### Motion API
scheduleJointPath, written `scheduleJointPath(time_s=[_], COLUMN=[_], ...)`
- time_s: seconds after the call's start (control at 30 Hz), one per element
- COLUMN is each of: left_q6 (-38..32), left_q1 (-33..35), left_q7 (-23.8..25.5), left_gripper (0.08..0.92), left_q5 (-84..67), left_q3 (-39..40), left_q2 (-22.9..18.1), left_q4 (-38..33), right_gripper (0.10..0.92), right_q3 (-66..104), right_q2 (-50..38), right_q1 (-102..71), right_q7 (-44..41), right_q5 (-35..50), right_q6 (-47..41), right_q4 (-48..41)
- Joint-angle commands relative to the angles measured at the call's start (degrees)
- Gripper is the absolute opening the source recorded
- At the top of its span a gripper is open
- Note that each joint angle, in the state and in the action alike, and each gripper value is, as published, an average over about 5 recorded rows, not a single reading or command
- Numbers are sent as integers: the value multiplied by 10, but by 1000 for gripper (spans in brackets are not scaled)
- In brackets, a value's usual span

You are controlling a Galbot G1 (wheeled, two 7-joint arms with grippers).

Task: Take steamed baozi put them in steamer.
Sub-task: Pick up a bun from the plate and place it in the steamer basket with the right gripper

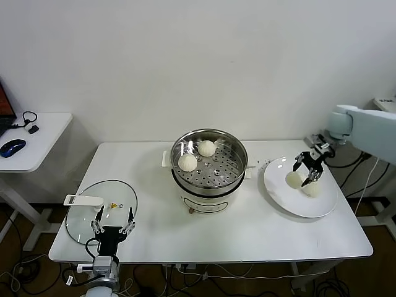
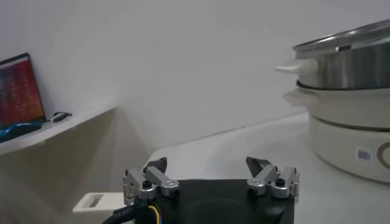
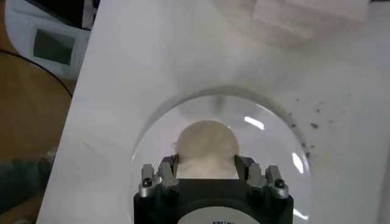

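Two baozi (image 1: 197, 155) in the steamer (image 1: 232, 176); one on the plate (image 1: 291, 205) to its right, one held above the plate.

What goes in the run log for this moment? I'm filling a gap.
right gripper: shut on baozi over plate | steamer: two baozi inside | left gripper: open, idle by glass lid

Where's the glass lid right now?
In the head view the glass lid lies flat on the table's front-left corner, left of the steamer, just beyond the idle left end effector.
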Motion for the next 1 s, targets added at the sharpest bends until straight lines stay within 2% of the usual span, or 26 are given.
scheduleJointPath(time_s=[0.03,0.2,0.4,0.67,1.0], left_q6=[1,2,3,1,-1], left_q1=[1,2,3,6,12], left_q7=[-1,-2,-2,-4,-6], left_gripper=[823,823,823,823,823], left_q5=[0,-1,0,3,4], left_q3=[3,6,7,11,9], left_q2=[-28,-28,-28,-28,-28], left_q4=[0,-4,-8,-8,-16], right_gripper=[632,629,628,626,628], right_q3=[-90,-106,-91,-43,-8], right_q2=[65,106,134,188,281], right_q1=[167,222,245,218,142], right_q7=[-12,0,71,160,177], right_q5=[47,38,3,-74,-108], right_q6=[154,251,349,360,360], right_q4=[28,39,69,119,112])
